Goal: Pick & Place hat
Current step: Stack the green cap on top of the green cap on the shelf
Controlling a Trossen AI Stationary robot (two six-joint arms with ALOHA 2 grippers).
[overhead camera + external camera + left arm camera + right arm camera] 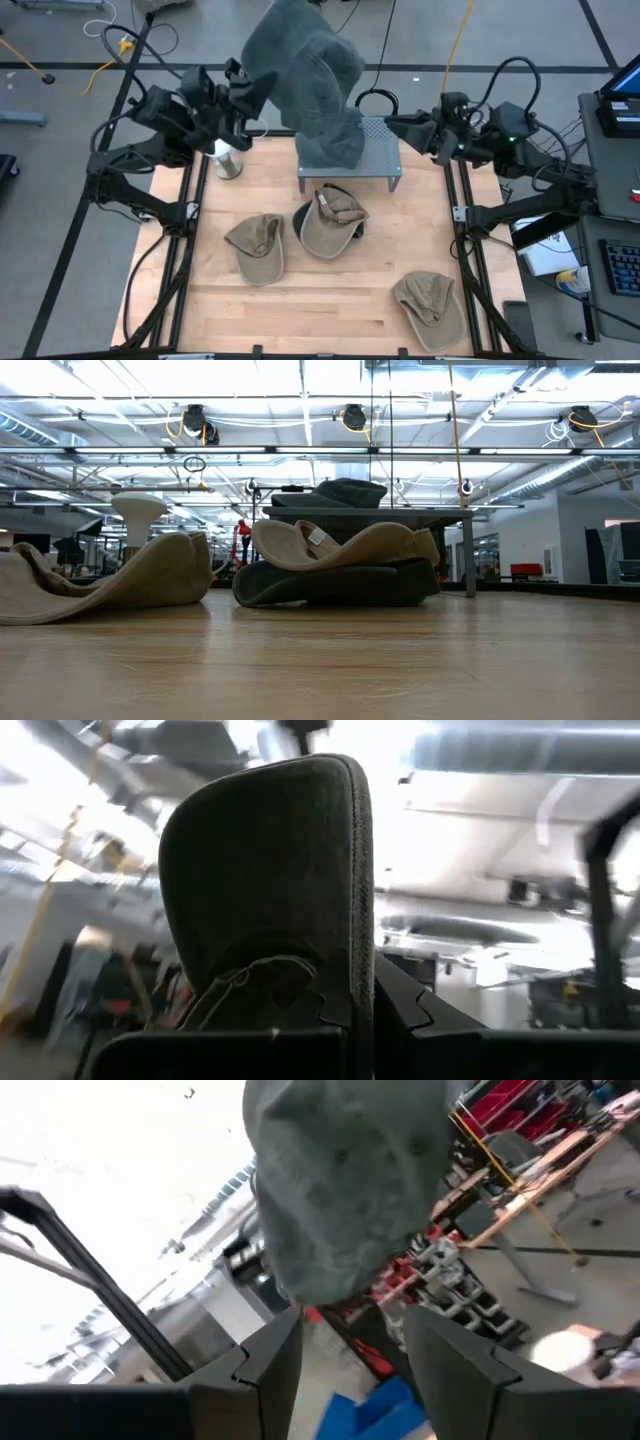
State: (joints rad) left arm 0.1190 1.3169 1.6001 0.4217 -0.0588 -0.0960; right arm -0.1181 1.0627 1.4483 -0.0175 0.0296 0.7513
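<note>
the wooden table [330,295] has bare room between three tan hats [258,245] near the front. left gripper [262,92] is clamped on a dark grey hat [315,80], raised above the metal rack [385,160] at the back – right gripper [395,125] waits beside, fingers parted, holding nothing.

A white cylinder [229,160] stands beside the grey metal rack [382,150].
</note>
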